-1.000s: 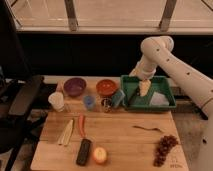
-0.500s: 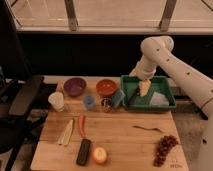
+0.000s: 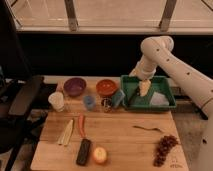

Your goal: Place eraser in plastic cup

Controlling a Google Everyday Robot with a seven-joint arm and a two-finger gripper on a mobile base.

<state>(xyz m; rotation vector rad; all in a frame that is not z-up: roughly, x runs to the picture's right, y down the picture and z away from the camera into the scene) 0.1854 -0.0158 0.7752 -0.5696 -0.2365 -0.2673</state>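
Observation:
The eraser (image 3: 83, 151) is a flat black block lying near the table's front edge, left of centre. The plastic cup (image 3: 89, 102) is small and light blue, and stands upright toward the back, in front of the gap between the purple and orange bowls. My gripper (image 3: 143, 88) hangs open over the green tray (image 3: 170, 104) at the back right, far from both, with nothing in it. The white arm reaches down to it from the right.
A purple bowl (image 3: 74, 86), an orange bowl (image 3: 106, 87) and a white cup (image 3: 56, 101) stand at the back. A red chili (image 3: 81, 125) and a pale yellow item (image 3: 65, 133) lie mid-left. An orange fruit (image 3: 100, 155) sits beside the eraser. Grapes (image 3: 164, 147) are front right.

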